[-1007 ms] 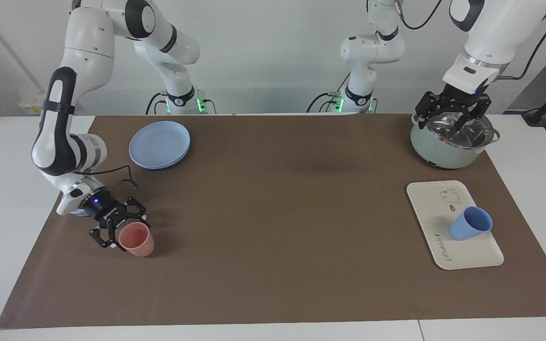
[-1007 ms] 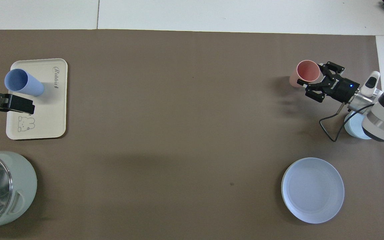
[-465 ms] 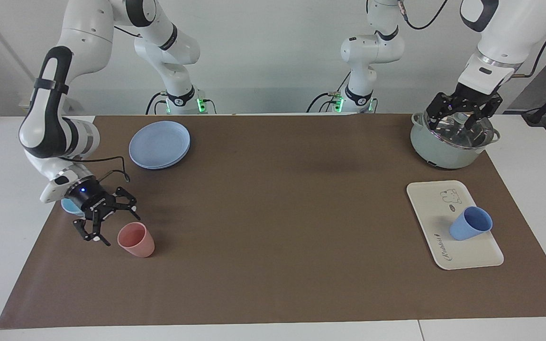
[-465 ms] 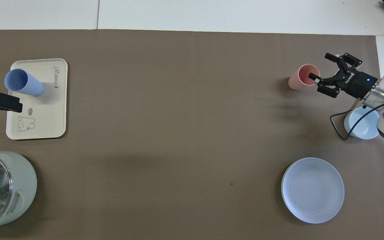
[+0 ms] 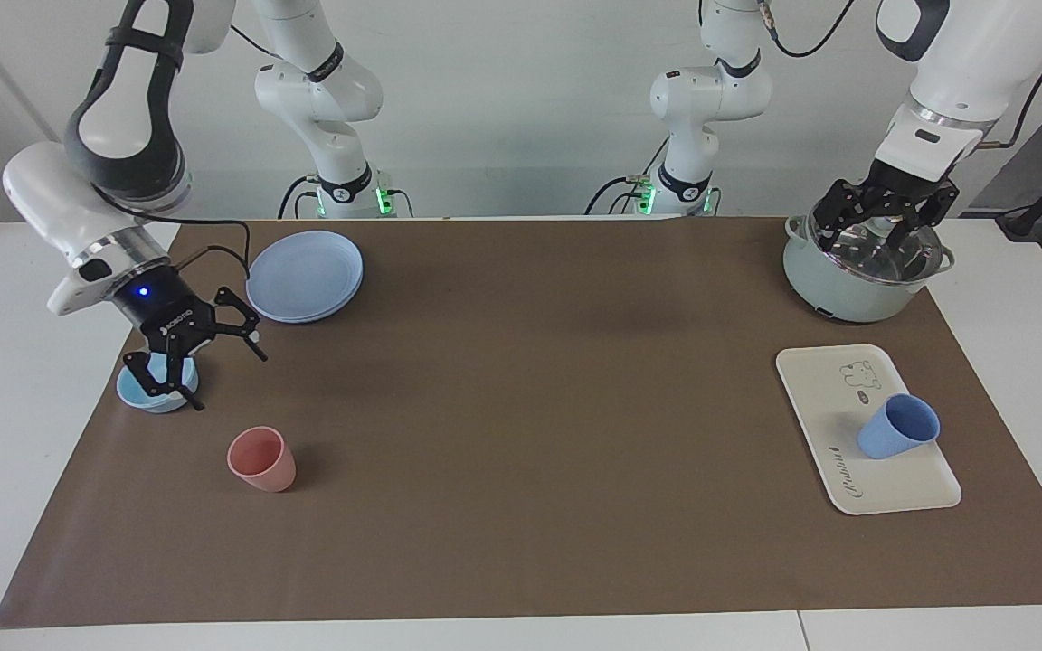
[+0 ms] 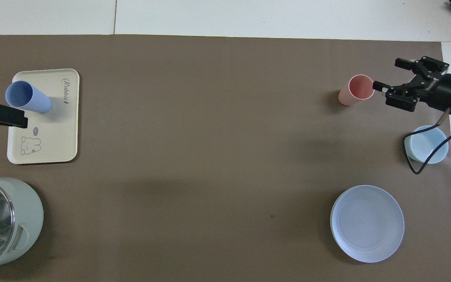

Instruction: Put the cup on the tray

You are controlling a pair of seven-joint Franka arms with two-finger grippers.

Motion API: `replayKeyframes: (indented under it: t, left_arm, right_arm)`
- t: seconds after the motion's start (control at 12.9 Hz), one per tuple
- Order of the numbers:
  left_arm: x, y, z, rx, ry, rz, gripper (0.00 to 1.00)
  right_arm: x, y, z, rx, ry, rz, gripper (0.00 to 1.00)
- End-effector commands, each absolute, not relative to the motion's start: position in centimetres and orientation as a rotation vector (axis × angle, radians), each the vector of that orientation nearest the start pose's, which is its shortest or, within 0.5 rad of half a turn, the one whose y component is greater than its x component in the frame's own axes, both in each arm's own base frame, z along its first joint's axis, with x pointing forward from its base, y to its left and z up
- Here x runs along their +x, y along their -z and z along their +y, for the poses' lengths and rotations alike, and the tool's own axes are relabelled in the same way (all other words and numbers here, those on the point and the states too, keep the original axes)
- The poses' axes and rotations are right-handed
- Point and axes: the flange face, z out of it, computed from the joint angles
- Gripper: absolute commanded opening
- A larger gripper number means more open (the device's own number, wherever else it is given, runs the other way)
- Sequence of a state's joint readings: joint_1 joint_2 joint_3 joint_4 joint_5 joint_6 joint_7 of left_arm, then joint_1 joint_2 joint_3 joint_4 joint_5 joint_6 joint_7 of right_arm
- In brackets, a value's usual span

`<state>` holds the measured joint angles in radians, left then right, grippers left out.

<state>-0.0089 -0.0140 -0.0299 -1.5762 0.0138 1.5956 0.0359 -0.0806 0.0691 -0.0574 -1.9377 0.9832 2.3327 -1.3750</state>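
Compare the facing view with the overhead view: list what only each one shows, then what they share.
Only the facing view shows both arms whole, with the left pincer open high above the tray's edge. Only the overhead view looks straight into the plate and the bowl. Both show the cup upright on the tray, the pink cup standing free, and the right pincer open and empty.
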Motion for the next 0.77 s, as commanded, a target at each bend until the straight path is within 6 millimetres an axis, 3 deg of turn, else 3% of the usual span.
replayKeyframes:
  t: [0.0,0.15,0.39,0.54,0.7]
  left_arm:
    - [58.2,-63.2,-2.5,-3.117,-0.059,0.104,1.0]
    - [59.0,-62.9,-2.8,-3.118,-0.097,0.106,1.0]
    - [58.0,-61.8,-3.9,-3.108,-0.093,0.076,1.0]
    - [56.6,-61.0,-3.8,-3.106,-0.103,0.087,1.0]
    - [56.0,-61.0,-3.7,-3.105,-0.098,0.087,1.0]
  right_arm:
    - [59.4,-50.2,-4.5,-2.68,0.844,-0.822,1.0]
    - [59.2,-50.9,-1.0,-2.838,0.715,-0.726,1.0]
    - [58.3,-52.6,1.5,-3.046,0.504,-0.476,1.0]
    - [57.4,-56.2,1.7,-3.171,0.281,-0.305,1.0]
    - [56.2,-60.1,1.4,-3.185,0.147,-0.136,1.0]
